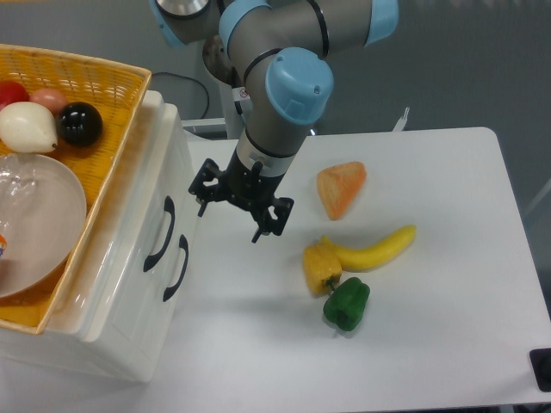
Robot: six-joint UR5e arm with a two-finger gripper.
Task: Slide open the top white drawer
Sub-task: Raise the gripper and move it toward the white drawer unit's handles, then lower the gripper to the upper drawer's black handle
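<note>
The white cabinet (112, 292) stands at the left of the table. The top white drawer (138, 215) is shut flush with the front, and its curved black handle (159, 234) faces right. The lower white drawer has a matching handle (176, 268) just beside it. My gripper (229, 222) hangs from the arm, pointing down over the table a little to the right of the top drawer's handle. Its black fingers (257, 231) stand apart, open and empty, and touch nothing.
A yellow wicker basket (103, 77) sits on the cabinet and holds a pale pinkish plate, an onion and a black ball. On the table to the right lie an orange wedge (342, 189), a banana (374, 249), a yellow pepper (320, 267) and a green pepper (347, 303).
</note>
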